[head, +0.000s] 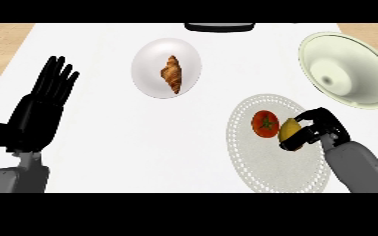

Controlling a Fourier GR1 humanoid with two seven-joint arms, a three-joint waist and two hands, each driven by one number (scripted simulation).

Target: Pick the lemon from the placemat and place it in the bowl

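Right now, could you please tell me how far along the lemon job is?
Done: the right hand has its fingers curled round the lemon. In hand: the lemon is over the placemat, beside the tomato; I cannot tell if it is lifted. Remaining: carry it to the bowl and release it.

Croissant [173, 73] on plate [150, 60] — tomato [265, 123] apart; dark tray [219, 27], perhaps, beyond.

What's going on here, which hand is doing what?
The right hand has its fingers curled round the lemon, over the placemat beside a tomato. The lemon is not yet in the bowl at the upper right. The left hand rests open at the left edge.
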